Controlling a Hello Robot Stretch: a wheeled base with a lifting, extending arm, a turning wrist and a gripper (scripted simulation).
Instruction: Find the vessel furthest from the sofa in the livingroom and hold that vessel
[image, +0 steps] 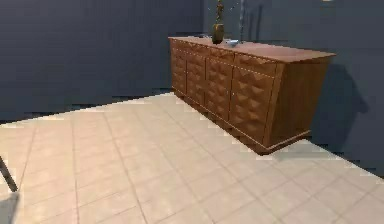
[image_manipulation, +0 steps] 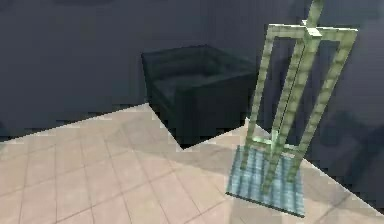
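Vessel (image: 218, 33), seemingly a dark narrow-necked vase, tops wooden sideboard (image: 250, 85).

Home, living-room type. Evidence:
- carved wooden sideboard (image: 245, 90), panelled drawer fronts, against dark blue wall (image: 80, 50)
- dark vase (image: 218, 30) on sideboard top, far end
- beige tiled floor (image: 120, 160) before sideboard
- dark upholstered armchair (image_manipulation: 200, 90)
- pale green easel-like stand (image_manipulation: 312, 34)

A reddish-brown wooden sideboard (image: 250, 85) has drawer fronts in a raised diamond pattern, and the vase (image: 218, 32) on it is dark olive-brown. The wall (image: 80, 50) is deep slate blue, and the floor (image: 150, 160) is pale beige tile in a square grid. In the arm side view, the armchair (image_manipulation: 195, 90) is black, and a pale green frame (image_manipulation: 312, 33) has a ribbed blue-green base (image_manipulation: 265, 178).
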